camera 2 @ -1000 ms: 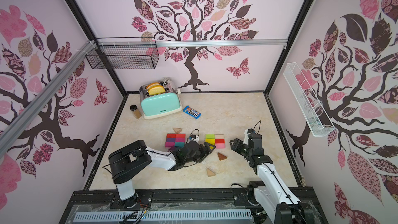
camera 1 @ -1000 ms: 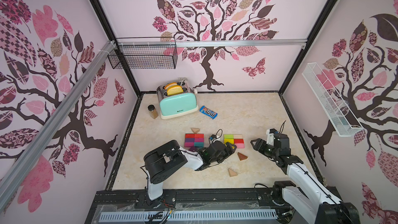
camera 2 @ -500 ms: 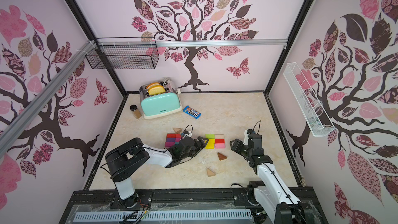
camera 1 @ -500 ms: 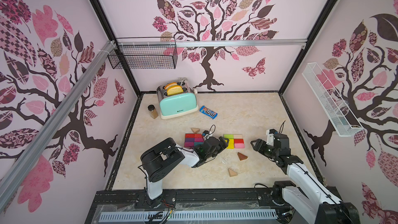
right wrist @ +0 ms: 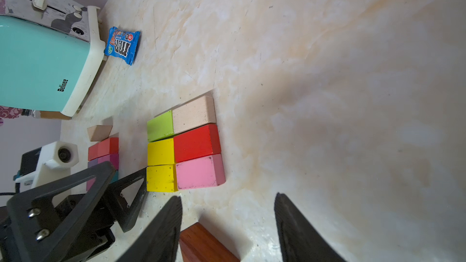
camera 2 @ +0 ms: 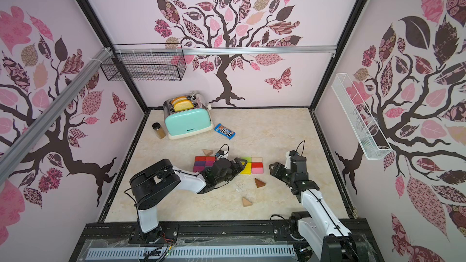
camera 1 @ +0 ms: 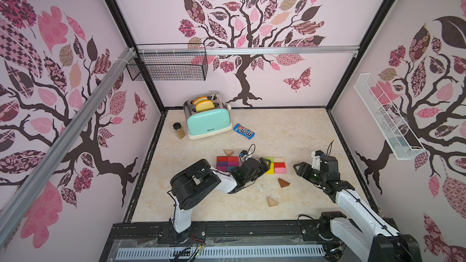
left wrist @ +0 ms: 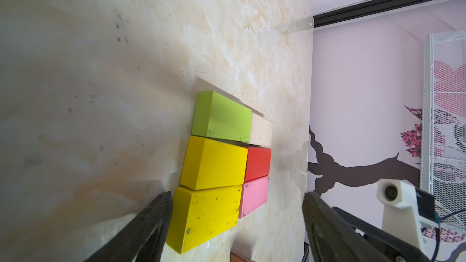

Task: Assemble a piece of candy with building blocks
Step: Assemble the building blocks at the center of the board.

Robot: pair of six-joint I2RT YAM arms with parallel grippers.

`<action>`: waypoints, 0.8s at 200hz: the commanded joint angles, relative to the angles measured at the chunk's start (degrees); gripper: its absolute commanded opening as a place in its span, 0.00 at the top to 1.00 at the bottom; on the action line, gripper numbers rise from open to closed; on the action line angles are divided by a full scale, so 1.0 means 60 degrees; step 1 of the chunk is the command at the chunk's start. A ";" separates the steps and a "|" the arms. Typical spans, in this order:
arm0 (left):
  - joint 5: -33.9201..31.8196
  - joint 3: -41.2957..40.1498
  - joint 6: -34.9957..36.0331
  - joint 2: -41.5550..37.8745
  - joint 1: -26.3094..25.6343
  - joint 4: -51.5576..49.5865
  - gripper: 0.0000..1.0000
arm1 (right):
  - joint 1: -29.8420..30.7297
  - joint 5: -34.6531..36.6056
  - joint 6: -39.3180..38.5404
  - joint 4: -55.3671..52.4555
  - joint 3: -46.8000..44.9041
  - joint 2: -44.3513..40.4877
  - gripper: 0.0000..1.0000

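Note:
Two flat clusters of building blocks lie mid-table in both top views. The red, purple and magenta cluster (camera 1: 225, 162) is to the left; the green, tan, yellow, red and pink cluster (camera 1: 279, 165) (camera 2: 257, 165) is to the right. My left gripper (camera 1: 266, 167) (left wrist: 237, 210) is open in the gap between them, one finger (left wrist: 161, 212) at the end of the nearest yellow block (left wrist: 204, 218), which sits slightly skewed. My right gripper (camera 1: 299, 170) (right wrist: 227, 212) is open and empty, low over the table right of the clusters. A brown triangle (camera 1: 283, 183) (right wrist: 201, 243) lies beside one of its fingers. Tan triangles (camera 1: 228, 152) (camera 1: 271, 201) lie loose.
A mint toaster (camera 1: 208, 119) with toast, a small spice jar (camera 1: 179, 130) and a blue candy packet (camera 1: 243, 131) stand at the back left. A black wire basket (camera 1: 167, 65) hangs on the back wall and a white rack (camera 1: 385, 117) on the right wall.
My left arm has swung back and leftward, from in front of the yellow blocks to the gap between the two clusters. The right arm has not moved.

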 commanded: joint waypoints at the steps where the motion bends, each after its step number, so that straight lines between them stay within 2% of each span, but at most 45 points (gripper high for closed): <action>1: 0.0263 -0.0417 -0.0015 0.0729 -0.0151 -0.2418 0.14 | -0.0049 0.0164 -0.0116 -0.0030 0.0300 -0.0114 0.38; 118: 0.0378 -0.0281 -0.0186 0.0906 -0.0304 -0.2313 0.14 | -0.0062 0.0194 -0.0116 0.0006 0.0257 -0.0095 0.38; 160: 0.0028 -0.0508 -0.0265 0.0706 -0.0280 -0.2439 0.14 | -0.0049 0.0193 -0.0117 0.0002 0.0250 -0.0114 0.38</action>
